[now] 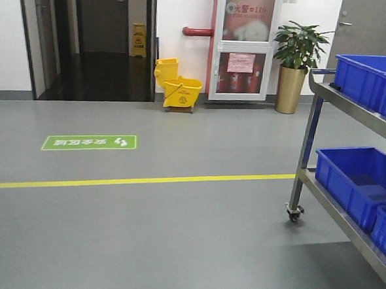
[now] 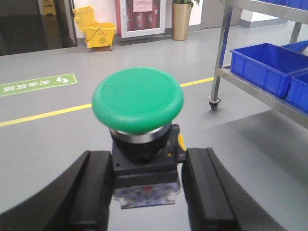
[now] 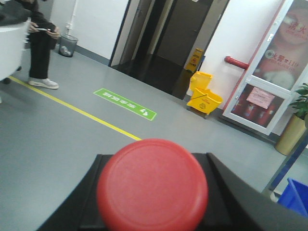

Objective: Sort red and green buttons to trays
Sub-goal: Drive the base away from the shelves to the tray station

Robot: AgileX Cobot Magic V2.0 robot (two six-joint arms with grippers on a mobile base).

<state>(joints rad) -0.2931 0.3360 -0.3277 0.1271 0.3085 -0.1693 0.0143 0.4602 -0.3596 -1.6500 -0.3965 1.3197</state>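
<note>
In the left wrist view my left gripper [image 2: 147, 185] is shut on the green button [image 2: 138, 99]. Its black fingers [image 2: 94, 190] press the dark body from both sides, and the green mushroom cap faces the camera. In the right wrist view my right gripper [image 3: 153, 192] is shut on the red button [image 3: 152, 185]. The red cap fills the gap and hides the body and the fingertips. Both buttons are held up in the air above the grey floor. The green and red trays are out of view. Neither gripper shows in the front view.
A steel trolley [image 1: 352, 108] with deep blue crates [image 1: 358, 181] stands at the right, and also shows in the left wrist view [image 2: 269, 67]. A yellow mop bucket [image 1: 177, 84], a potted plant [image 1: 295, 65] and a person [image 3: 41, 43] stand further off. A yellow line [image 1: 138, 179] crosses the floor.
</note>
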